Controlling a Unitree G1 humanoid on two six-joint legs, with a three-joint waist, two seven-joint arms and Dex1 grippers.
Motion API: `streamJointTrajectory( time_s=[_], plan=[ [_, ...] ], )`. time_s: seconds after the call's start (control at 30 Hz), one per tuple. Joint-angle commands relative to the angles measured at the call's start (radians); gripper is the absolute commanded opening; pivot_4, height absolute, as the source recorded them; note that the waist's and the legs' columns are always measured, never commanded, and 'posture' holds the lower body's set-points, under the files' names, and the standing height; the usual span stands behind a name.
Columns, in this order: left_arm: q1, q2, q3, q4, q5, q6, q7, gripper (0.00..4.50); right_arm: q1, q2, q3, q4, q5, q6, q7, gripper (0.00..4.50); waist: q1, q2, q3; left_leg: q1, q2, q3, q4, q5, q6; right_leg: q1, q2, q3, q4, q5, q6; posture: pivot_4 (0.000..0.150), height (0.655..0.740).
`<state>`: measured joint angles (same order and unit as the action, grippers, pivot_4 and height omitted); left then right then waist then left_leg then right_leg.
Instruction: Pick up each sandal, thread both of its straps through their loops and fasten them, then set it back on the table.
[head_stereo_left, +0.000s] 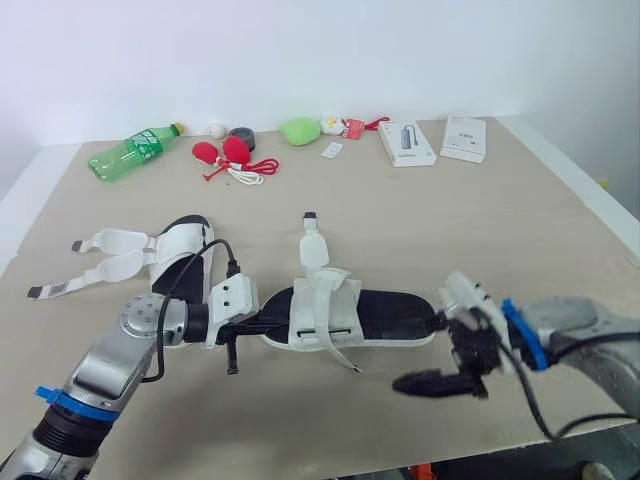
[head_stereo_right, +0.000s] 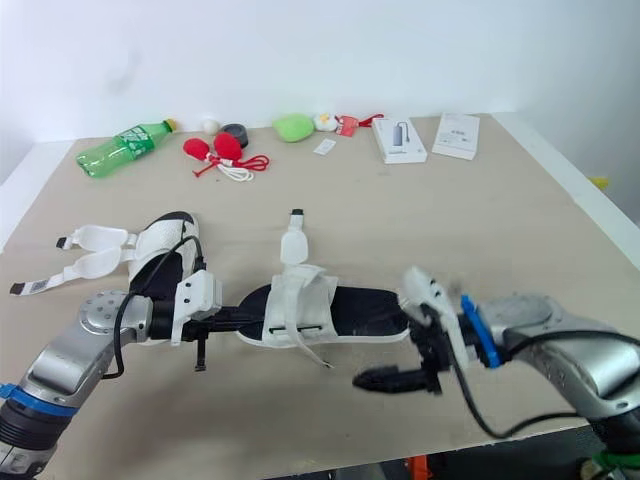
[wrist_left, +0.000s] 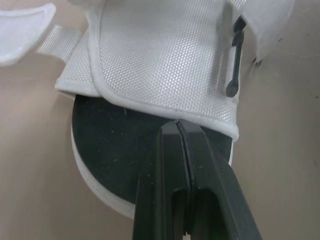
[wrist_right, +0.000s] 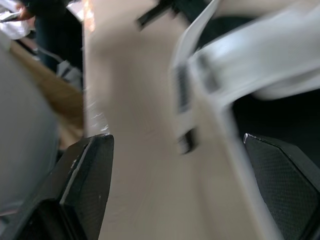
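The sandal (head_stereo_left: 380, 318) lies flat near the middle of the worktop's (head_stereo_left: 520, 220) front edge, with its straps loose. The left tool (wrist_left: 178, 124) is closed, its tips on the insole at the mesh flap's hem. The right tool (wrist_right: 176, 142) gapes wide at the other end. With no real hold, a lift would likely slip, or shove the sandal off the front edge.

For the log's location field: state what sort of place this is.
Likely a test lab: plain table against a blank white wall, laid with assorted props such as sandals, a green bottle and small boxes.
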<state>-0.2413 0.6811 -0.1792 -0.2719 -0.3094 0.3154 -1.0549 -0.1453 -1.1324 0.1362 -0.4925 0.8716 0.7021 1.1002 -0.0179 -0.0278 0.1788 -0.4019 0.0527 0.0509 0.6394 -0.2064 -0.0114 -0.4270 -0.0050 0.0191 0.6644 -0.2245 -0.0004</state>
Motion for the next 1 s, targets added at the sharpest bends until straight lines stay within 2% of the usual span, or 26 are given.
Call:
streamJointTrajectory(
  time_s=[0.03,0.13,0.3,1.0],
  plan=[
    [-0.003,-0.001,0.018,-0.035,-0.013,0.007,0.009,0.0,0.01,0.059,0.018,-0.033,-0.069,0.023,-0.083,4.46,-0.002,-0.002,0.0,0.0,0.0,0.0,0.0,0.0,0.0,0.0,0.0,0.0,0.0,0.0,0.0,0.15,0.74],
    [-0.008,-0.006,0.014,-0.035,-0.014,0.01,0.012,0.0,-0.003,0.122,0.053,-0.037,-0.146,0.017,-0.13,4.46,-0.004,-0.002,0.001,0.0,-0.001,0.0,0.001,0.0,0.0,0.0,0.0,0.0,0.0,0.001,0.001,0.15,0.74],
    [-0.016,-0.015,0.008,-0.029,-0.015,0.012,0.011,0.0,-0.079,0.217,0.074,-0.049,-0.153,0.115,-0.206,4.46,-0.004,-0.003,0.001,-0.001,-0.001,0.0,0.002,0.0,0.0,0.0,0.0,0.001,0.0,0.001,0.001,0.15,0.74],
    [-0.015,-0.042,0.003,-0.016,-0.008,0.005,0.014,0.0,-0.255,0.338,0.068,-0.105,-0.058,0.479,-0.322,4.46,-0.004,-0.004,0.0,-0.002,-0.001,-0.001,0.001,0.0,0.0,-0.001,0.0,0.0,0.0,0.0,0.002,0.15,0.74]
  ],
)
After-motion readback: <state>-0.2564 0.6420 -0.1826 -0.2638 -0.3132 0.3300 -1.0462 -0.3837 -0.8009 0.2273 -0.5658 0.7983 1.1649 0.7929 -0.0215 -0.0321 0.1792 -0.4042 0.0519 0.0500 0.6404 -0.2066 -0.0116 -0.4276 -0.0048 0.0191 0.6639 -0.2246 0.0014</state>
